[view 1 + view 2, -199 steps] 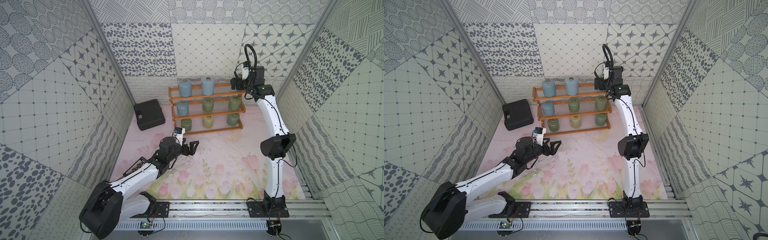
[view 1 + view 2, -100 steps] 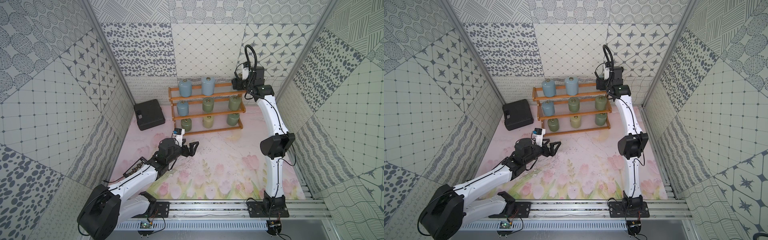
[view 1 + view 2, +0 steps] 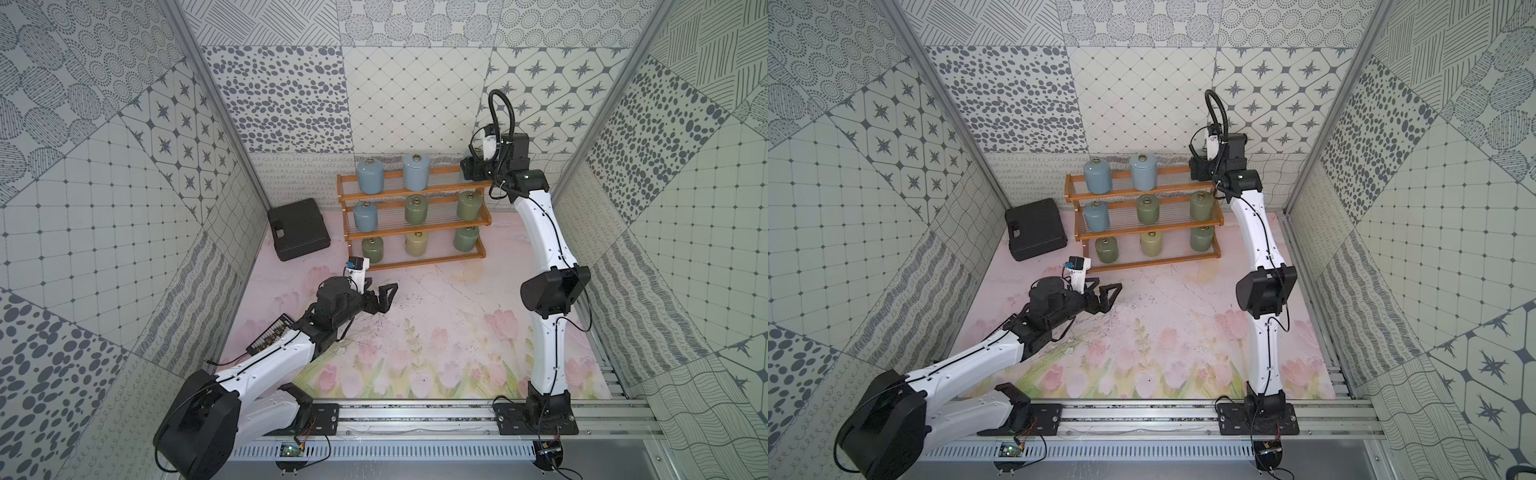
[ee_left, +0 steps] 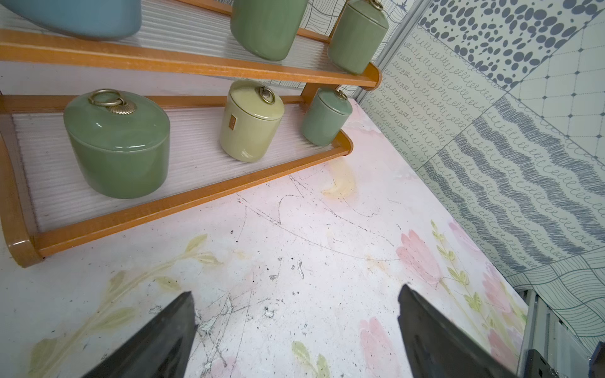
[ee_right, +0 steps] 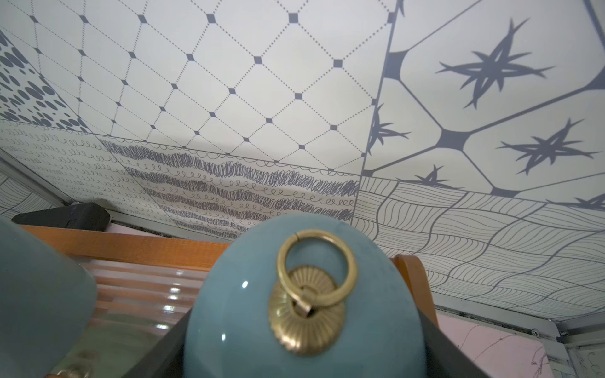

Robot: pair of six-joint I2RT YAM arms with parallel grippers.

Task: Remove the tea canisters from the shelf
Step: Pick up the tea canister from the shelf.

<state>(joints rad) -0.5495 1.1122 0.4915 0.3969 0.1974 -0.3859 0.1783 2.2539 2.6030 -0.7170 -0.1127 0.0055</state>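
The shelf (image 3: 415, 262) is an orange-brown three-tier rack against the back wall. In both top views two blue tea canisters (image 3: 370, 178) stand on its top tier. A blue one and two green ones (image 3: 416, 210) stand on the middle tier, and two green ones and a pale yellow one (image 3: 416, 243) on the bottom tier. My right gripper (image 3: 471, 168) is at the right end of the top tier. The right wrist view shows it shut round a further blue canister (image 5: 248, 320) with a brass ring knob. My left gripper (image 3: 388, 296) hangs open over the floor in front of the shelf's left end, holding nothing.
A flat black case (image 3: 297, 235) lies on the floor left of the shelf. The patterned side wall (image 3: 582, 199) is close behind the right arm. Floral floor (image 3: 436, 332) spreads between the two arms, and a metal rail (image 3: 415, 415) runs along the front.
My right gripper has closed on the blue canister at the right end of the top tier. Both arms have hardly moved.
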